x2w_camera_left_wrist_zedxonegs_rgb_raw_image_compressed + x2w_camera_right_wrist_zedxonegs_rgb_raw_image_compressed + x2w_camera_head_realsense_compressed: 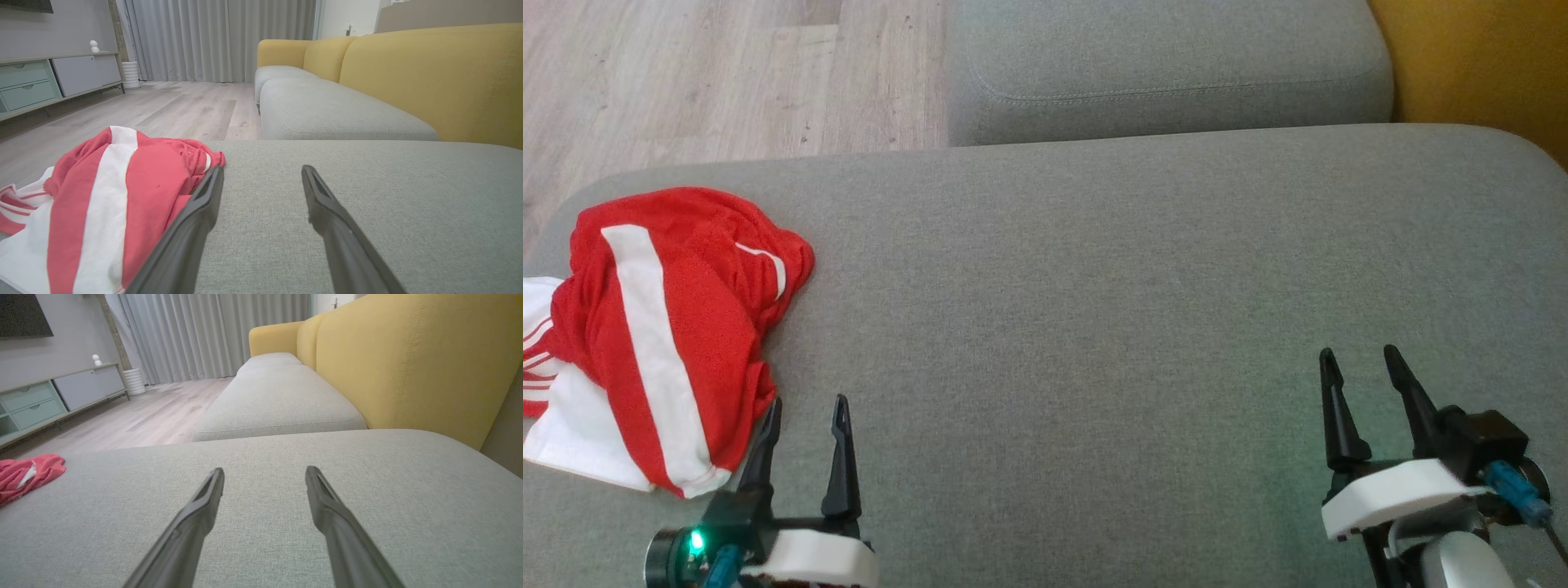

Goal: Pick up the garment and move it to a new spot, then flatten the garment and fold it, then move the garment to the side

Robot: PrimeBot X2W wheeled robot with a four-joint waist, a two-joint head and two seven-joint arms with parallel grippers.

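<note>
1. I take the step in hand to be the first pickup: the garment (670, 335) lies in a crumpled red-and-white heap at the left end of the grey seat cushion (1094, 286), and nothing holds it.
2. The left gripper (808, 402) hangs just beside the heap's near right edge, its jaws spread wide and empty. The right gripper (1358, 353) waits well apart over bare cushion, its jaws equally wide and empty.
3. To do it well, I would swing the left gripper a little leftward over a raised red fold rather than the flat white hem. There the jaws can bite cloth and not upholstery.
4. The bite should take in several layers so the heap lifts as one and no trailing part drags off the cushion's left edge.
5. The open middle of the cushion looks like the sensible new spot, within reach of both arms for the flattening.
6. Count: one garment, as far as I can tell, since the white striped part under the red could be its sleeve or a separate piece. There are two grippers, two grey seat cushions in the head view, the far cushion (1168, 65) being the second, and one yellow backrest (1478, 57).
</note>
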